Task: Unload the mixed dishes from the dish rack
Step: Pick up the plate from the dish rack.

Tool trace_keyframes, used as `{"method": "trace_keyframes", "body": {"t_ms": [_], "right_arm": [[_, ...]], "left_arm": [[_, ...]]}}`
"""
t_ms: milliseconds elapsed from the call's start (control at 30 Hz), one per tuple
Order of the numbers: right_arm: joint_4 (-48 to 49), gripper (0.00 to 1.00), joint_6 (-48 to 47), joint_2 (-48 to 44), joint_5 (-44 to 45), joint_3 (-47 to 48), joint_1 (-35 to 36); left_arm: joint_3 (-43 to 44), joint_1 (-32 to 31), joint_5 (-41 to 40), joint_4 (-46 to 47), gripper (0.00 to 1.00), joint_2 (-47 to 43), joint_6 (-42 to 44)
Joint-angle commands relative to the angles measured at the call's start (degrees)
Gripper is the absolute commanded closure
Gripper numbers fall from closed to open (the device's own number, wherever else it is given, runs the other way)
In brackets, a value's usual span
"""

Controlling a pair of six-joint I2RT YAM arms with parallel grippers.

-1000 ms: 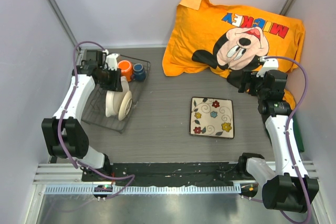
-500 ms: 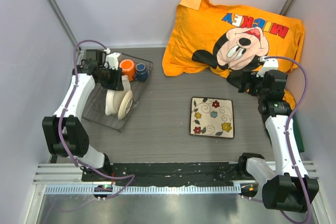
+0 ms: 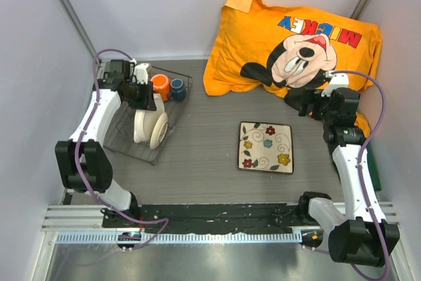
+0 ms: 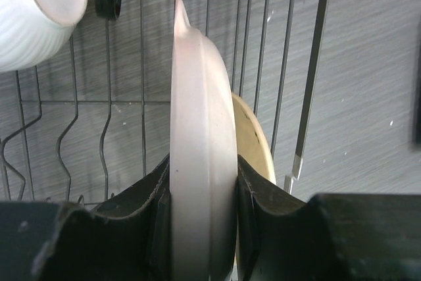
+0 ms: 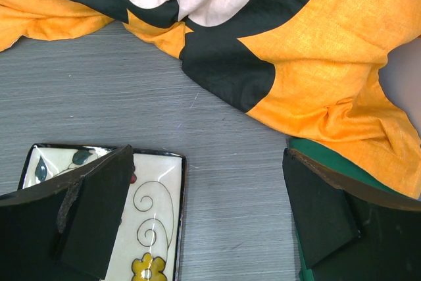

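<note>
The dark wire dish rack stands at the far left. My left gripper is shut on a white round dish that stands on edge in it, one finger on each face. A cream round bowl stands on edge just to the right of that dish. The orange mug and the dark-blue cup sit at the rack's far end. A small white ribbed bowl shows beside the mug. The square flowered plate lies flat on the table. My right gripper is open and empty above the table, just past the plate's corner.
A big orange Mickey pillow fills the far right and reaches close under my right gripper. A green edge lies beside the right finger. Grey walls close in on the left, the back and the right.
My left gripper, with the white dish in it, has edged slightly right and farther away. The rack and its cups have shifted a little with it. The right arm has not moved.
</note>
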Motion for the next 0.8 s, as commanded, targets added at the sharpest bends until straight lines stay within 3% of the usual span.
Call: {"method": "trace_keyframes", "body": {"t_ms": [0,533,767], "right_arm": [[0.7,0.00,-0.5,0.0,-0.4,1.9,-0.3],[0.7,0.00,-0.5,0.2,-0.2,1.9,-0.3],[0.6,0.00,-0.5,0.3,-0.2,1.9,-0.3]], "left_arm": [[3.6,-0.2,-3.1,9.4,1.00,1.2,-6.6],[2.3,1.5,-10.8,16.7,1.00,3.8,-19.7],[0.2,5.9,-11.5,18.9,1.00,3.5,-23.4]]}}
